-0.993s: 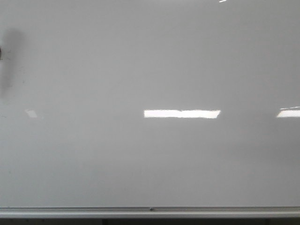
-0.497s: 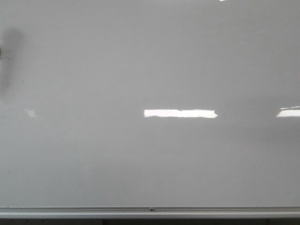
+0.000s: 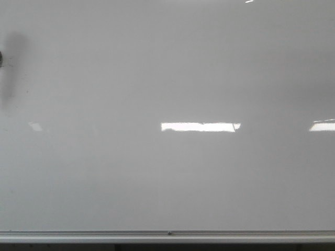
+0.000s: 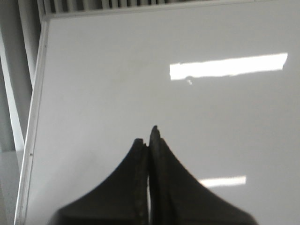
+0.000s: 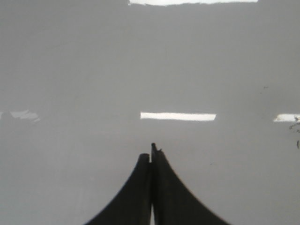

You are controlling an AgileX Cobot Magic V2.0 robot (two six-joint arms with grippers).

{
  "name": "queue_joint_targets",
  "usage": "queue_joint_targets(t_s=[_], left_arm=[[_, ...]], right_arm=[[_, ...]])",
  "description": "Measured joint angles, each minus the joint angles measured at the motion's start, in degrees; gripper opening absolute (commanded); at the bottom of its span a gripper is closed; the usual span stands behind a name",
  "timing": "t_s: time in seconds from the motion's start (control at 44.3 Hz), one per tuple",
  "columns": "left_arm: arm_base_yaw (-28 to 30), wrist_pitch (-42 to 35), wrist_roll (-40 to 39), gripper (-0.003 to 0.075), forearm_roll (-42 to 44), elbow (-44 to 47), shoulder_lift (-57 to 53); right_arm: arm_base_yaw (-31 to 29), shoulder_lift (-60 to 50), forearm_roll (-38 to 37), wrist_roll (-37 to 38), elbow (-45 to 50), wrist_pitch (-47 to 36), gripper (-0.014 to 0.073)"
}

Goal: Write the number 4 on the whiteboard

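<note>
Both grippers [image 4: 149, 136] [image 5: 151, 152] closed, facing the whiteboard [image 3: 167, 78].

You only get part of the whiteboard [image 3: 167, 78]; it runs off every view's right edge. There's a dark smudgy thing [image 3: 1, 57] cut by the front view's left edge, too blurry to identify. Faint tiny marks [image 5: 296, 129] beside your right hand [image 5: 151, 152] are unreadable.
</note>
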Motion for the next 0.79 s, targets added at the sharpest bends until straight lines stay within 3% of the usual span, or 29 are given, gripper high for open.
queue_joint_targets(t_s=[0.248, 0.587, 0.7, 0.79], left_arm=[[0.0, 9.0, 0.0, -0.0020, 0.0, -1.1, 9.2], [0.0, 15.6, 0.0, -0.0020, 0.0, -1.1, 17.2], [0.0, 15.7, 0.0, -0.0020, 0.0, -1.1, 19.0], [0.0, 16.7, 0.0, -0.0013, 0.0, -1.1, 20.3]], right_arm=[[0.0, 6.4, 0.2, 0.0, -1.1, 4.2, -0.0061], [0.0, 10.8, -0.2, 0.0, -1.1, 8.3, -0.0050], [0.0, 12.2, -1.1, 0.0, -1.1, 9.8, 0.0014], [0.0, 13.2, -2.1, 0.0, -1.1, 10.7, 0.0146]])
